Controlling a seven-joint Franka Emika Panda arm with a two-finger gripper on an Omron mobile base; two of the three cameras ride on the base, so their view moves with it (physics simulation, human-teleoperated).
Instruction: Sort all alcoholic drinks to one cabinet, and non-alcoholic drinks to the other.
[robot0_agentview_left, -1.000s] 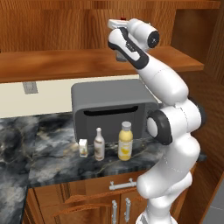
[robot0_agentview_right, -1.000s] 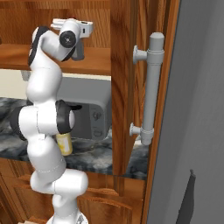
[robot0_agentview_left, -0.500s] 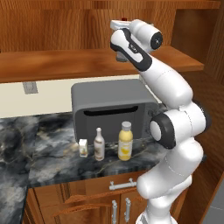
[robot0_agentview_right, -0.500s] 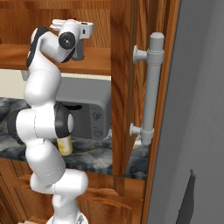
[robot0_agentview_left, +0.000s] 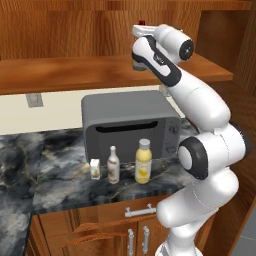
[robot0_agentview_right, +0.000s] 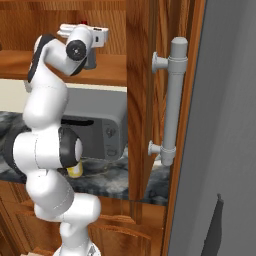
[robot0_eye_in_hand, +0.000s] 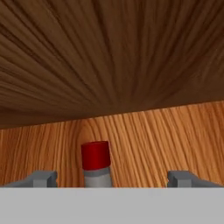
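Nearest, on the dark marble counter (robot0_agentview_left: 30, 170) before the grey microwave (robot0_agentview_left: 131, 125), three drinks are stood in a row: a small cream carton (robot0_agentview_left: 95, 169), just beside it a slim white long-necked bottle (robot0_agentview_left: 113, 165), and next to that a plump yellow juice bottle (robot0_agentview_left: 143, 161) with a pale cap. These are judged to be waiting their turn, kept upright and set slightly apart so each can be taken singly. Higher and farther back, the arm is raised to the long reddish-brown shelf board (robot0_agentview_left: 60, 70) of the wall cabinet, and the gripper (robot0_eye_in_hand: 111, 178) is seen with its two grey fingertips (robot0_eye_in_hand: 41, 178) spread wide on either side of a red cap (robot0_eye_in_hand: 95, 155) on a grey neck, with clear gaps between tips and bottle, so nothing is gripped. The capped bottle (robot0_agentview_left: 142, 23) is taken to be the tall dark alcoholic one, stood upright on the shelf; in the left base view its red top and grey base are glimpsed behind the hand. It is judged to be placed on the shelf, the jaws opened to free it. Beyond it, the wood-grained back panel (robot0_eye_in_hand: 131, 52) of the cabinet is seen. At the far right, a grey bar handle (robot0_agentview_right: 172, 100) on a tall panel is noted.
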